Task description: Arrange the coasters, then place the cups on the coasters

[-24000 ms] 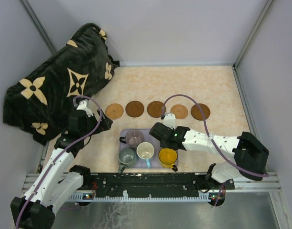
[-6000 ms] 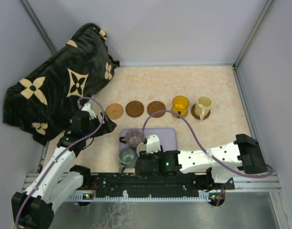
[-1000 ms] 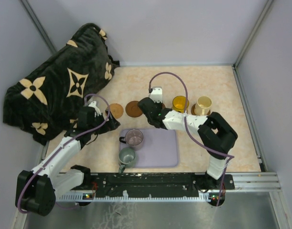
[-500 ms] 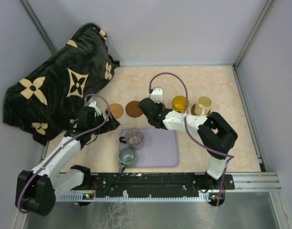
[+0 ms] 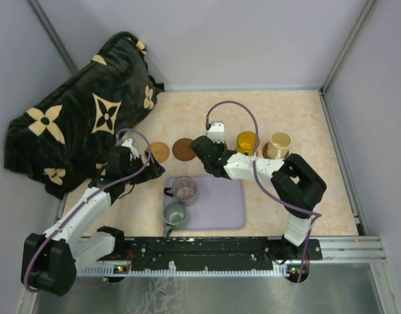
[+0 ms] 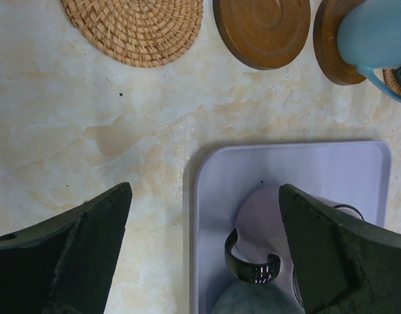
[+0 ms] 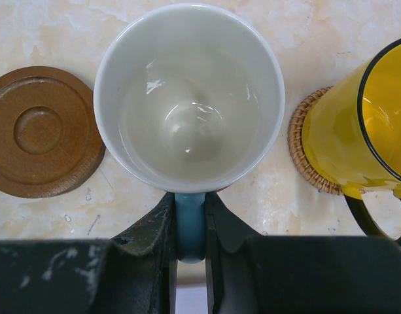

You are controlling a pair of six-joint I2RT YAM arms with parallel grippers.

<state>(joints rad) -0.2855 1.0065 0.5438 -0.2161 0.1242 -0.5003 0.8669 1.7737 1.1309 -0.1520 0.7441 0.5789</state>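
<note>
Five cups: grey-green [image 5: 174,214], purple-grey [image 5: 184,188], white [image 7: 187,98], yellow [image 5: 247,142], cream [image 5: 279,142]. Five coasters: two woven tan [image 6: 131,26] [image 7: 301,154], three brown [image 5: 184,149] [image 6: 331,46]. One lavender tray [image 5: 220,203]. One blanket [image 5: 82,111].

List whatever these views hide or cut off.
- Right wrist view: the white cup covers its coaster; the yellow cup is cut by the right edge.
- Top view: the right arm hides the white cup.
- Left wrist view: the grey-green cup is cut by the bottom edge; a finger of the left gripper partly hides the purple-grey cup.
</note>
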